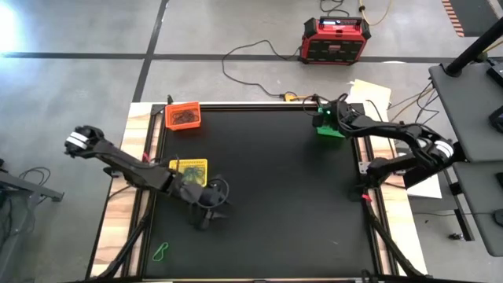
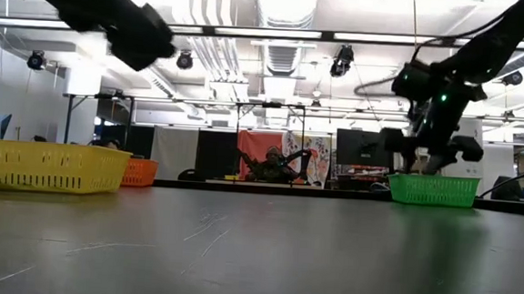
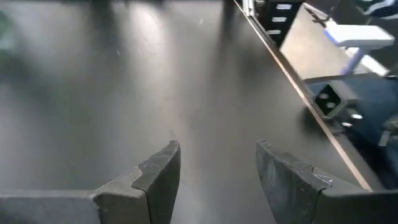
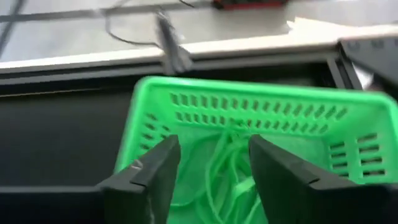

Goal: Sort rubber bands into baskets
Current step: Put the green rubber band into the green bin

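In the high view, the black table fills the middle of the frame, with the orange basket at its upper left corner, the yellow basket lower down along the left edge, and the green basket at the upper right. The left gripper sits just right of and below the yellow basket, low over the mat; the right gripper hangs directly over the green basket. One green rubber band lies on the mat at lower left, well apart from every basket, and dark bands show inside the orange basket. A red-and-black box stands on the floor near the top of the frame. In the low view, the yellow basket sits at the left edge with the orange basket just behind it, and the green basket stands at the right under the right gripper. In the left wrist view, the left gripper has its fingers spread apart with nothing between them, only bare mat beyond. In the right wrist view, the right gripper is likewise released, fingers parted above the green basket, where green rubber bands lie heaped inside.
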You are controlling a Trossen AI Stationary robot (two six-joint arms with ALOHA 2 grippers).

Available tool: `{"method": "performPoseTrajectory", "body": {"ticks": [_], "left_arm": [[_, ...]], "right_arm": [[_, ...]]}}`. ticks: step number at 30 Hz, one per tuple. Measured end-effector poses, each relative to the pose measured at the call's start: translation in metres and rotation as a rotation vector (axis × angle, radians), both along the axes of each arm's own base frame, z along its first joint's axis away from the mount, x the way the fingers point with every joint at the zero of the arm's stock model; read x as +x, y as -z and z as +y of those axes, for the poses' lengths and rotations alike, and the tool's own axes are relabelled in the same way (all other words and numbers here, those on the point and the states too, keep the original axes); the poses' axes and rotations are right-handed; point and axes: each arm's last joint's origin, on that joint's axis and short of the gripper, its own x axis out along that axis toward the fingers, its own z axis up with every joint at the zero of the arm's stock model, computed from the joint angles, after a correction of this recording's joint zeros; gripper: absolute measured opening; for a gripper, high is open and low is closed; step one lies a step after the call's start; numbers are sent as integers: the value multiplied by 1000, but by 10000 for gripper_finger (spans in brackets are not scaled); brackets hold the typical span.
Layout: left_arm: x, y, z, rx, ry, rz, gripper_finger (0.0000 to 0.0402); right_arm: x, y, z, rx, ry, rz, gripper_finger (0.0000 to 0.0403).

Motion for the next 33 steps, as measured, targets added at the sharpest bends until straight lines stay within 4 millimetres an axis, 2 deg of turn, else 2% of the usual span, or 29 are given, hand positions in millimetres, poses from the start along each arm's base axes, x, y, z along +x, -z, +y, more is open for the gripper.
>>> {"method": "performPoseTrajectory", "body": {"ticks": [3, 8, 12, 17, 24, 33], "left_arm": [[-14, -3, -7, -49, -5, 91, 191], [-42, 10, -18, -146, -101, 400, 191], [-63, 11, -38, -243, -184, 605, 191], [-77, -3, -74, -315, -163, 623, 191], [-101, 32, -108, -395, -272, 996, 191], [-103, 72, -122, -362, -409, 1344, 191]], "right_arm": [[1, -13, 7, -52, -81, 14, 202], [3, -36, 23, -135, -196, 11, 219], [9, -53, 42, -216, -343, 21, 229], [12, -67, 61, -283, -449, -10, 233], [13, -80, 80, -355, -581, -12, 233], [17, -80, 87, -378, -659, 33, 233]]}}
